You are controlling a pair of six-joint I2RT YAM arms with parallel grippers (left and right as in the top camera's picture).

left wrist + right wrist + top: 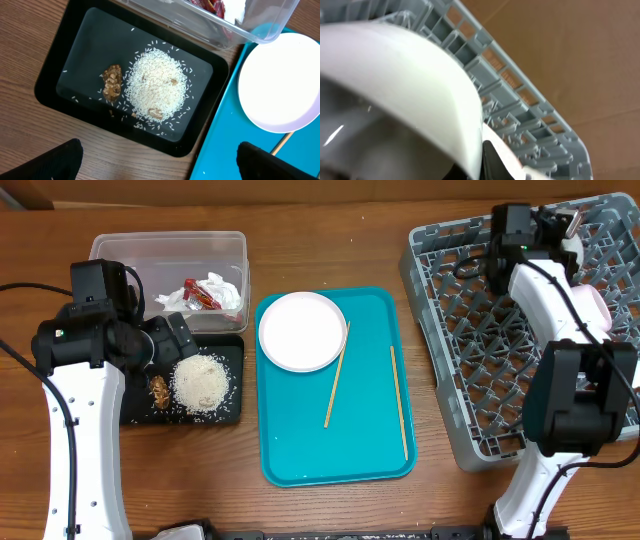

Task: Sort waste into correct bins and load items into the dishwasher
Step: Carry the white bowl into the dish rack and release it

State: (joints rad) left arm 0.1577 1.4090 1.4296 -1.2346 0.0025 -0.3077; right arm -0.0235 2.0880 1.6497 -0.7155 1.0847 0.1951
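The black tray holds a pile of rice and a brown scrap; both also show in the left wrist view, the rice and the scrap. My left gripper is open and empty above the tray's far edge. The clear tub holds the napkin and the red wrapper. The white plate and two chopsticks lie on the teal tray. My right gripper grips the rim of a white bowl over the far right of the grey rack.
The rack's pegs and outer wall are close beside the bowl. A white dish shows partly behind my right arm in the rack. The cup is partly in view. Bare wooden table lies between the teal tray and the rack.
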